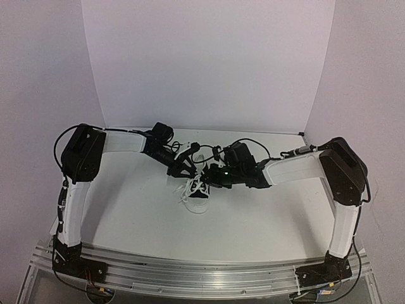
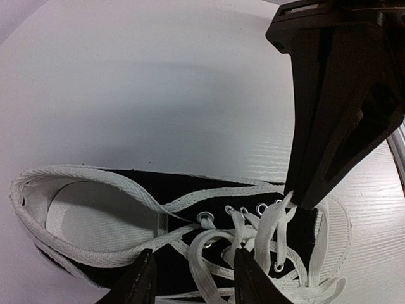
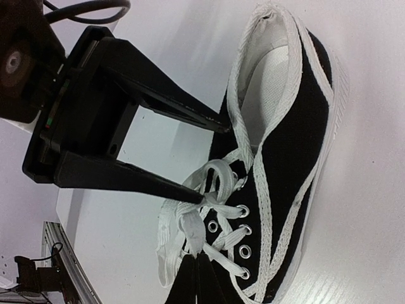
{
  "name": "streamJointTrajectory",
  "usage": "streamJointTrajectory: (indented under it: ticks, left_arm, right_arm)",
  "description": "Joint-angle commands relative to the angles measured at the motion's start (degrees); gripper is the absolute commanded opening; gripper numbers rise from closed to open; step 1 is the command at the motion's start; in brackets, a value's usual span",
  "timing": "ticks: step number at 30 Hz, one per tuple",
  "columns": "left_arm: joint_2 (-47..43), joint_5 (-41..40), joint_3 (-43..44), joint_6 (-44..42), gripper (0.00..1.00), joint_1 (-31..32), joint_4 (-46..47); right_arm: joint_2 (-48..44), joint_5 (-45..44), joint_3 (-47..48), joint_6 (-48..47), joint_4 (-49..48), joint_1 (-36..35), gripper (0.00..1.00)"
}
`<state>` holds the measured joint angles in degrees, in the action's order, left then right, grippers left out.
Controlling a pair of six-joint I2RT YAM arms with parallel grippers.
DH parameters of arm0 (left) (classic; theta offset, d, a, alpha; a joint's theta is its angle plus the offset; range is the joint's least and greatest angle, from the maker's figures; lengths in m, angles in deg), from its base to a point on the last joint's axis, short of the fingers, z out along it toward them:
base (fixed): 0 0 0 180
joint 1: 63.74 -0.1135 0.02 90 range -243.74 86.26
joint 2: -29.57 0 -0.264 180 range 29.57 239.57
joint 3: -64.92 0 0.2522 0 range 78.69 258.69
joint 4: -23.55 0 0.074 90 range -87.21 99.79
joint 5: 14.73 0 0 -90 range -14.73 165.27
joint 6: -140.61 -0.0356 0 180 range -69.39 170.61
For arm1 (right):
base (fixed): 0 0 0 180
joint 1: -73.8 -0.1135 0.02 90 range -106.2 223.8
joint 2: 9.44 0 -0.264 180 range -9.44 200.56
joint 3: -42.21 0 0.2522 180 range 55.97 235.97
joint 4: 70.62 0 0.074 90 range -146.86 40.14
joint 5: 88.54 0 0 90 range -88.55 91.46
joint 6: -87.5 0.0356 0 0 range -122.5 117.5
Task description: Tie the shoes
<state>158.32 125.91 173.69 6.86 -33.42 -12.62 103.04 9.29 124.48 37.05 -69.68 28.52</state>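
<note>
The black sneaker (image 1: 197, 200) with white toe cap and white laces lies on the table between my arms. In the left wrist view the shoe (image 2: 183, 190) lies with its opening to the left. My left gripper (image 2: 195, 254) is open, its fingers straddling the loose laces (image 2: 209, 253) above the top eyelets. It also shows in the right wrist view (image 3: 213, 164), one fingertip touching a lace loop (image 3: 218, 172). My right gripper (image 3: 197, 259) is shut on a lace end (image 3: 193, 231) over the shoe (image 3: 288, 145). Its tip (image 2: 292, 201) meets the lace by the eyelets.
The white table (image 1: 253, 215) is backed by a flat white wall (image 1: 209, 63). An aluminium rail (image 1: 202, 272) with the arm bases runs along the near edge. Both arms (image 1: 126, 142) (image 1: 297, 166) reach in towards the shoe, with cables over them.
</note>
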Motion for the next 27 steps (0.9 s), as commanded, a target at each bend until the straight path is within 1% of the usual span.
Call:
streamJointTrajectory:
  ticks: [1,2,5,6,7,8,9,17,22,27]
  left_arm:
    - [-1.3,-0.4,0.8,-0.8,0.34,-0.6,-2.4]
    - [-1.1,-0.5,1.3,-0.8,0.29,-0.6,-2.8]
    - [-0.4,-0.5,2.4,-2.0,0.21,-0.7,-4.6]
    - [-0.3,-0.5,2.8,-2.5,0.16,-0.7,-5.2]
    - [-0.3,-0.5,3.0,-2.8,0.08,-0.7,-5.9]
    - [-0.4,-0.6,3.2,-3.0,0.03,-0.7,-6.4]
    - [-0.5,-0.5,3.5,-2.8,0.01,-0.6,-6.7]
    - [-3.6,-0.6,4.1,2.2,0.0,-0.3,-7.3]
    - [-4.8,-2.3,1.4,1.9,0.0,-0.1,-6.1]
    - [-5.4,-0.6,3.6,4.0,0.0,0.0,-7.1]
  right_arm:
    - [1.1,0.9,1.7,-0.8,-1.2,0.2,0.0]
    - [1.1,0.9,1.8,-0.8,-1.2,0.2,0.0]
    - [1.1,0.9,1.8,-0.8,-1.2,0.1,0.0]
    - [1.1,1.0,1.9,-0.8,-1.2,0.1,0.0]
    - [1.1,0.9,1.9,-0.8,-1.2,0.2,0.0]
    - [1.1,0.9,1.9,-0.9,-1.2,0.2,0.0]
    - [1.1,0.9,2.0,-0.9,-1.2,0.1,0.0]
    - [2.2,1.4,4.7,-0.7,-1.2,0.2,0.0]
    - [2.4,1.0,4.7,-0.6,-1.2,0.1,0.0]
    - [2.6,0.4,4.4,-0.1,-1.2,0.2,0.0]
